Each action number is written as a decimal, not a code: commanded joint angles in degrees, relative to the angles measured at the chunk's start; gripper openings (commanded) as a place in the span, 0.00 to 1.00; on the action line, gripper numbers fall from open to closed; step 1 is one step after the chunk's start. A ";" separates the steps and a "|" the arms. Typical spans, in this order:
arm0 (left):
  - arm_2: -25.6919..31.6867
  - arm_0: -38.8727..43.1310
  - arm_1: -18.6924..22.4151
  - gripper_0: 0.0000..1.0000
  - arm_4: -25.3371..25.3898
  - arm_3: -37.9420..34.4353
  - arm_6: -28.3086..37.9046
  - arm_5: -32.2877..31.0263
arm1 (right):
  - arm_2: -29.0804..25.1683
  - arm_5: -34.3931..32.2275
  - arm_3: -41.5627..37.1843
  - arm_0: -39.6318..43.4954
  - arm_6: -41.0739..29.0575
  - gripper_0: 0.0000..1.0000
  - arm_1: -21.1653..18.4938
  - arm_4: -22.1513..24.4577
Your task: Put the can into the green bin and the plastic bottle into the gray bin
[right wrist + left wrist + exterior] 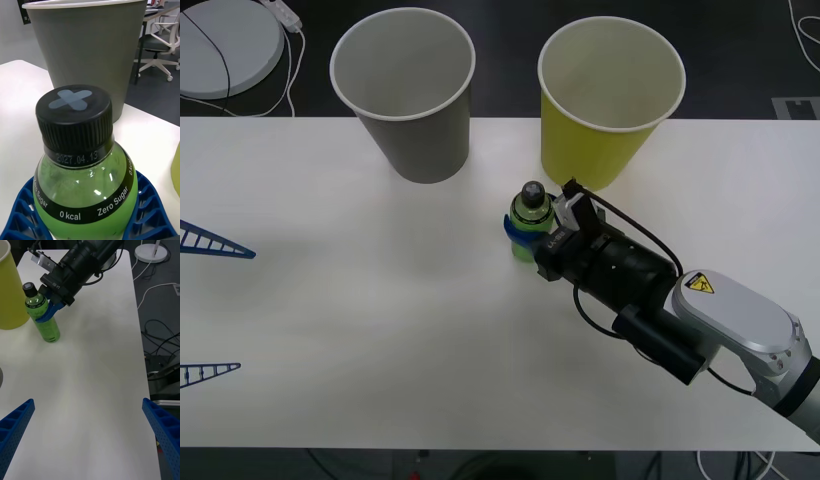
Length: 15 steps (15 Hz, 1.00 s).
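White worktop [380,330] spans the front view. Two big paper cups stand upright at its far edge: gray bin [408,90] left of centre, green bin [608,98] to its right, well apart from each other, both with pale insides showing nothing.

Right arm reaches in from the near right corner, forearm laid low and diagonal toward the centre, silver wrist housing with a yellow warning sticker, black cabling looped along it. Right end effector [527,231] sits at the middle of the worktop, its blue ribbed fingers [22,210] wrapped on either side of the plastic bottle [531,222], clenched on its upper body just below the shoulder.

Bottle upright, base on the worktop in the left wrist view, black cap on, green drink, label band reading "Zero Sugar" and "0 kcal". It stands just near of the green bin's base, close beside it, with the gray bin farther off to the far left.

Left end effector [90,435] held at the left edge of the worktop, fingers spread wide, released, nothing between them.
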 commanded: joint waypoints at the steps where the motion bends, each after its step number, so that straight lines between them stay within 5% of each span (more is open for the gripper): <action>1: 0.00 0.00 0.00 1.00 0.00 0.00 0.00 0.00 | 0.00 0.02 -0.03 0.09 -0.41 0.00 -0.11 -0.06; 15: 0.00 0.00 0.00 1.00 0.00 0.00 0.00 0.00 | -2.11 -0.94 -9.78 2.99 -3.92 0.00 -6.87 -1.91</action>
